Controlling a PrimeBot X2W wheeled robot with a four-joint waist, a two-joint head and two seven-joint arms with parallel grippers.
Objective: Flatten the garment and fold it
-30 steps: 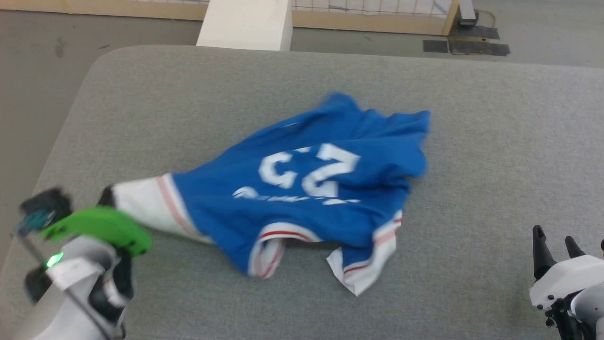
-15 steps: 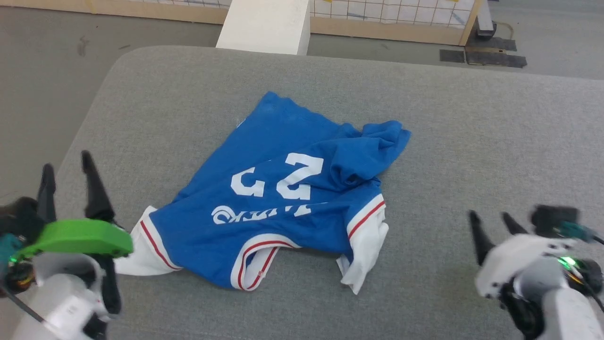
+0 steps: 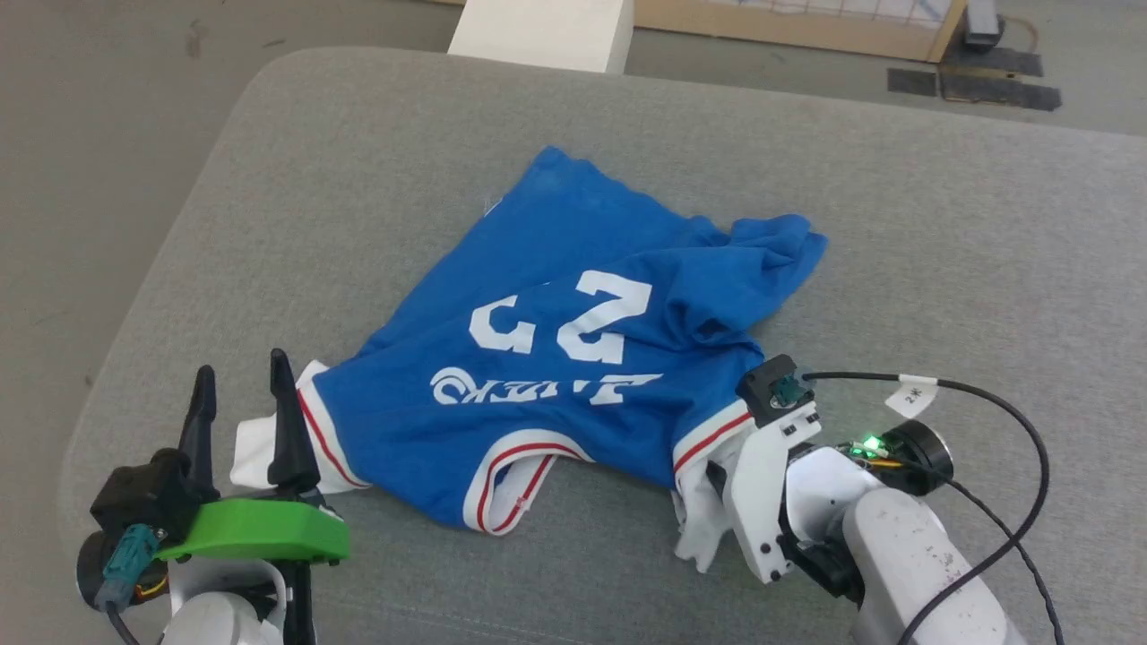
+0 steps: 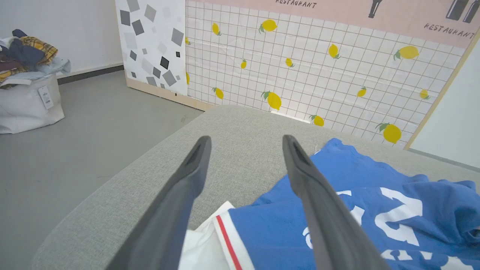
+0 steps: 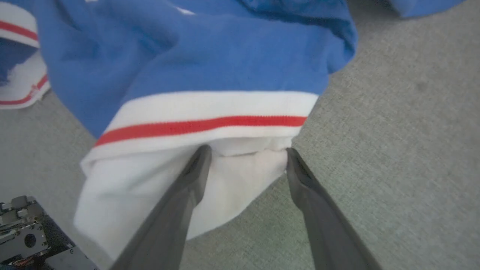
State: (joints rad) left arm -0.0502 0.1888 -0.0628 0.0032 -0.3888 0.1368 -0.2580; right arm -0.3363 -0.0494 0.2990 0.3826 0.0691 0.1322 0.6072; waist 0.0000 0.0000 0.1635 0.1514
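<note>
The garment (image 3: 573, 358) lies crumpled on the grey table, blue with a white number facing up and its neck toward me. My left gripper (image 3: 242, 365) stands open at the lower left, fingers level just beside the white left sleeve (image 3: 255, 452) and holding nothing. In the left wrist view the left gripper (image 4: 246, 138) points over the table past the garment (image 4: 360, 210). My right gripper (image 5: 247, 150) is open, its two fingers straddling the white right sleeve (image 5: 157, 180) below the red stripe. Its white wrist housing (image 3: 775, 484) hides the fingertips in the head view.
The padded grey table (image 3: 941, 251) has a rounded edge on the left with floor beyond. A white block (image 3: 547, 31) stands at its far edge. A black cable (image 3: 1004, 403) loops off my right wrist. A white bag of clothes (image 4: 26, 101) sits on the floor.
My left gripper let go of the left sleeve and opened; the stretched garment settled back. My right arm came in from the lower right to the right sleeve. The head camera also shifted.
</note>
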